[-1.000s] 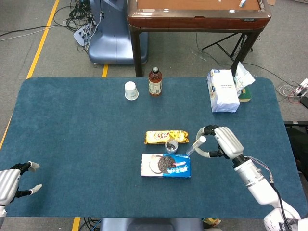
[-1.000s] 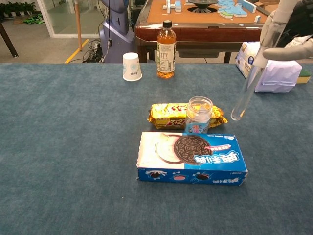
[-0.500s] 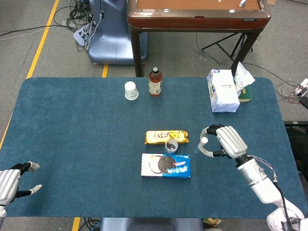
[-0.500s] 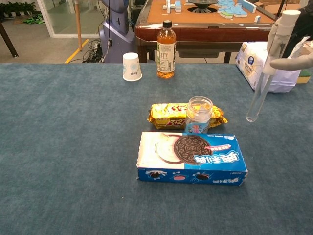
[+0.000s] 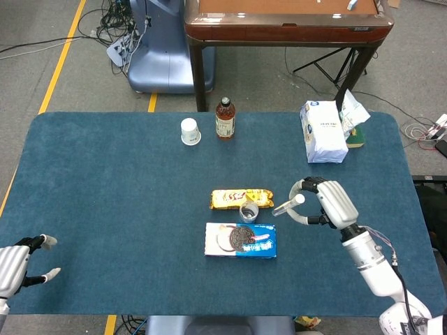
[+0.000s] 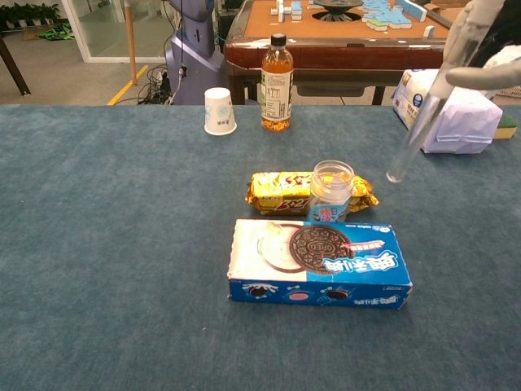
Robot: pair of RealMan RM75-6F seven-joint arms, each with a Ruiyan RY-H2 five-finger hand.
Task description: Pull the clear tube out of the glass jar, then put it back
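Two hands appear in the head view. The right hand (image 5: 327, 202) is raised over the blue bench (image 5: 105, 209), to the right of the glass jar (image 5: 248, 211); its fingers (image 5: 307, 185) are curled around the upper end of the clear tube (image 5: 288, 204). The tube is out of the jar and held in the air, tilted, with its lower end pointing toward the jar. The left hand (image 5: 17, 265) sits at the near left edge of the bench, fingers spread and holding nothing.

The chest view shows only part of the right hand, at the upper right corner, and does not show the left hand at all. It gives a clearer side view of the tube (image 6: 417, 130): the closed lower tip hangs to the right of the jar's open mouth, apart from it. The jar (image 6: 330, 191) stands upright and uncapped, with a printed label visible only in this view.

The jar stands just in front of a yellow snack packet (image 6: 281, 191) and just behind a blue cookie box (image 6: 317, 262) lying flat. At the far side of the bench stand a white paper cup (image 6: 219, 111), upside down, and a capped bottle of amber drink (image 6: 277, 73). A white tissue pack (image 5: 323, 132) rests near the far right edge.
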